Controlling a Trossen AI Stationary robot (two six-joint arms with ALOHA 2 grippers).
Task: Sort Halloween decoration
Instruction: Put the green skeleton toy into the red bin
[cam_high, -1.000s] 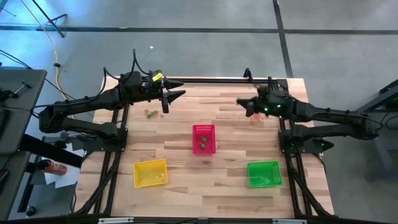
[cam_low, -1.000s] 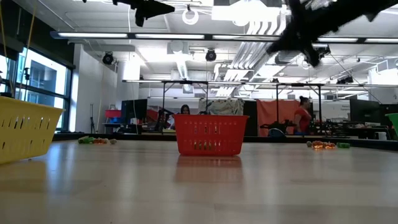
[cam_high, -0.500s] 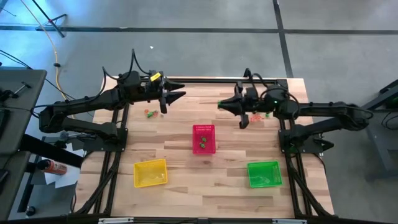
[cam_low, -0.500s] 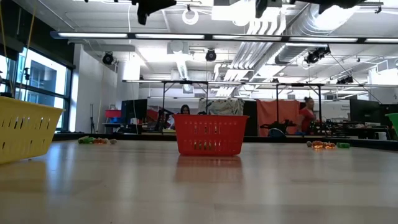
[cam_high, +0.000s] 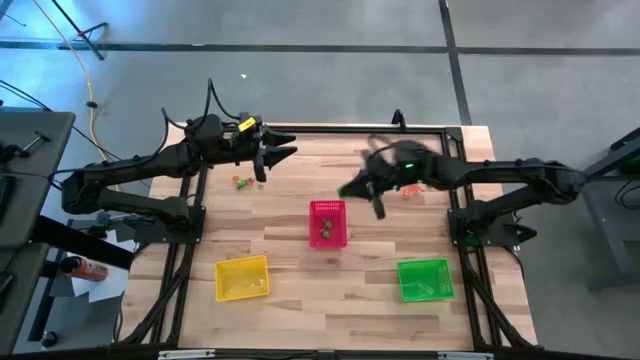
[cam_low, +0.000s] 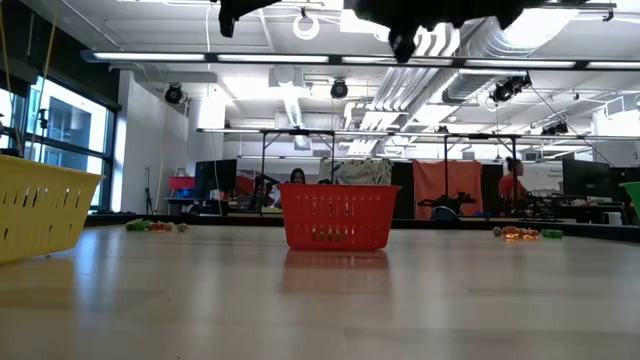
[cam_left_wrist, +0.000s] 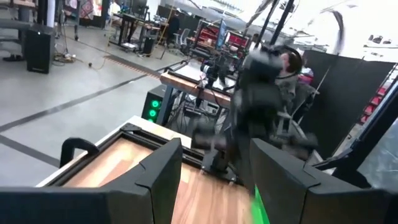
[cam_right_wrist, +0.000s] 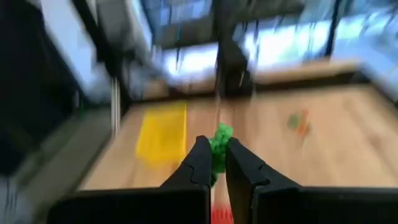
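Right gripper (cam_right_wrist: 213, 163) clamped on green trinket (cam_right_wrist: 220, 138), airborne at red basket's (cam_high: 328, 222) 1 o'clock. Advise: centre over chosen basket, lower, then release. Left gripper (cam_high: 283, 152) fingers apart, idle at table's 11 o'clock.

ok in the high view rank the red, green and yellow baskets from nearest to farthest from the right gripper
Measured from the right gripper, shut on a green trinket:
1. Red basket, just below the gripper, mid-table.
2. Green basket, at the table's near right.
3. Yellow basket, at the near left, somewhat farther than the green one.
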